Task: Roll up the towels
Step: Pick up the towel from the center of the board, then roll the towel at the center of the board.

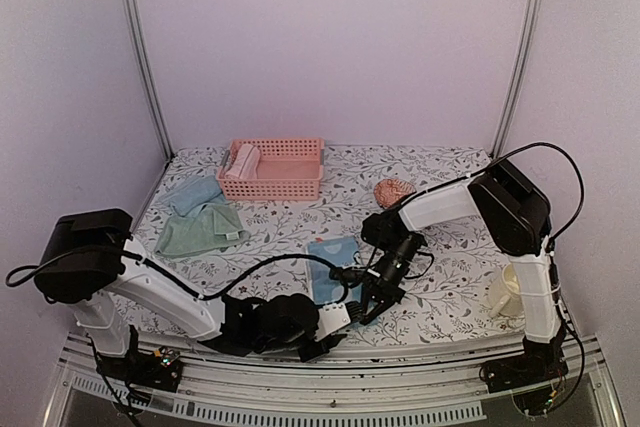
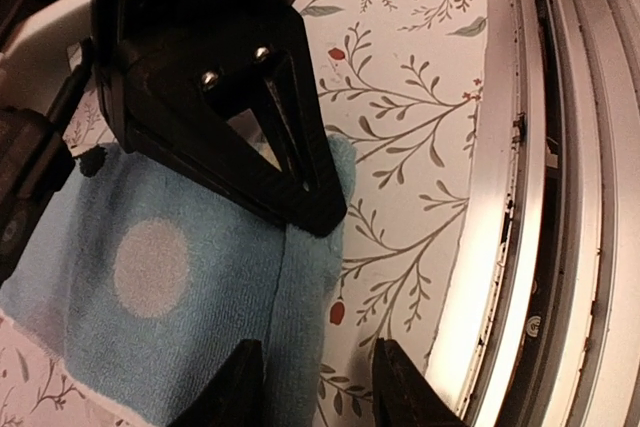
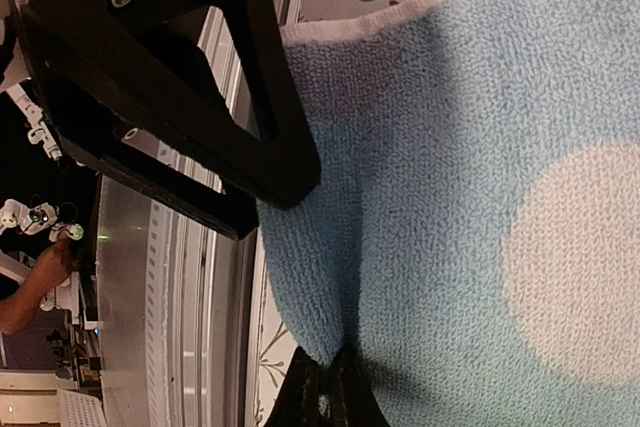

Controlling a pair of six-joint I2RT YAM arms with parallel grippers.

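The front rail runs along the bottom of the overhead view. Just behind it is the near edge of the floral table. In the left wrist view this edge is a pale rim down the right side, with only a narrow strip of tablecloth between it and the blue spotted towel.

The towel lies lower centre in the overhead view, and both grippers meet at its near end.

The left gripper is partly open. Its two fingers straddle a raised fold along the towel's edge. The left finger sits against the fold, while tablecloth shows between the fold and the right finger, so nothing is clamped.

The right gripper is closed. Its tips pinch a gathered pucker of the towel's terry at the bottom of its wrist view. The other arm's black finger is close by at upper left.

The left arm lies low along the near edge from lower left and fills that side. To the right of the towel, bare tabletop runs to a cream cup beside the right arm's upright.

- **Middle left:** a sage green towel lies flat, with a light blue towel just behind it.
- **Right of centre:** a crumpled orange-pink lump sits well apart from the spotted towel.
- **Upper centre:** a pink slatted basket stands near the back wall and holds a pale pink rolled cloth at its left end.
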